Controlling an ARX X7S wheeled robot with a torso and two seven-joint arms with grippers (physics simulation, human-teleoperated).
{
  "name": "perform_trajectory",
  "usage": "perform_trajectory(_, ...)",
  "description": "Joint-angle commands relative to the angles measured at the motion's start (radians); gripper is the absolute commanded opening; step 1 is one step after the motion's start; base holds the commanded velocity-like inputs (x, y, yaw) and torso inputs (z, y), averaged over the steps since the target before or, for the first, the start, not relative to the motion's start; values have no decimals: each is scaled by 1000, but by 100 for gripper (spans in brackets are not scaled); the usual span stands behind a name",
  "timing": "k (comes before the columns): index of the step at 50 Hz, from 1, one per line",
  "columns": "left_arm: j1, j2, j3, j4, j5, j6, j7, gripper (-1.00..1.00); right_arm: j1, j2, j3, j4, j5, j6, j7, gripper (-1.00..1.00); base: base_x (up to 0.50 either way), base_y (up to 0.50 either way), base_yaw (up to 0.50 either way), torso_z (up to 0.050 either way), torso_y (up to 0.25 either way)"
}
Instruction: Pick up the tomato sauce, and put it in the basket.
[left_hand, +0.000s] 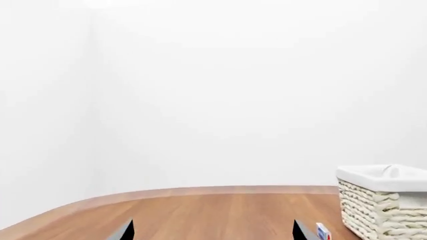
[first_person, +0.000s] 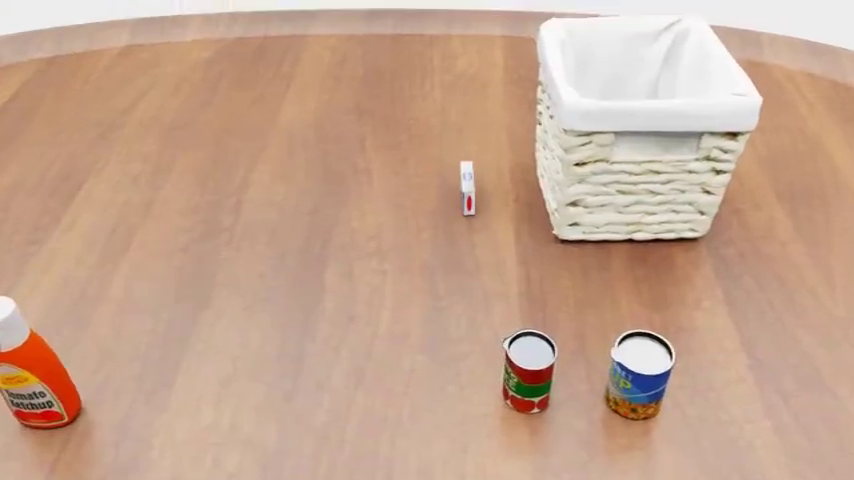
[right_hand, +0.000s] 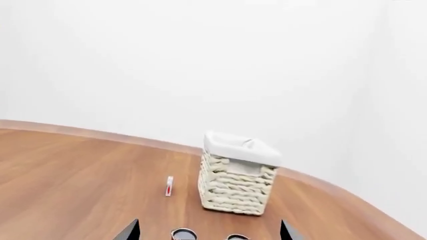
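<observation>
The tomato sauce (first_person: 529, 372) stands upright on the desk (first_person: 267, 200), untouched, just beside a blue-and-yellow can (first_person: 641, 375). The basket (first_person: 645, 130) sits well apart beyond them, empty, ready to receive it. A small card (first_person: 467, 187) stands near the basket. Both wrist views show only dark jaw tips spread wide, apparently open and holding nothing.

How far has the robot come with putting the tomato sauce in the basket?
Nothing looks done yet. The tomato sauce stands upright on the table, beside the blue-and-yellow can. The basket shows only its white liner inside. Neither gripper holds anything; both wrist views show spread fingertips. Reaching, grasping, carrying and dropping all remain.
</observation>
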Motion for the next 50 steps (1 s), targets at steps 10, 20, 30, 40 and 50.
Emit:
perform_trajectory(10, -1, -25, 20, -1, 4, -2, -31, 100, -6, 26, -25, -2, -10, -1, 23, 100, 421, 0, 0, 0, 0)
perform_trajectory(20, -6, -35, 30, -10, 6, 1, -42, 100, -5, 38, -32, 1, -11, -3, 32, 100, 421, 0, 0, 0, 0)
perform_trajectory(30, -8, -44, 33, -11, -1, 0, -52, 100, -4, 45, -40, 0, -11, 2, 39, 100, 422, 0, 0, 0, 0)
perform_trajectory(40, -7, -55, 42, -10, -3, -1, -59, 100, -5, 55, -43, -2, -7, 2, 48, 100, 421, 0, 0, 0, 0)
perform_trajectory(50, -7, -69, 52, -8, -17, -6, -58, 100, -5, 64, -49, -3, -4, 2, 55, 100, 419, 0, 0, 0, 0)
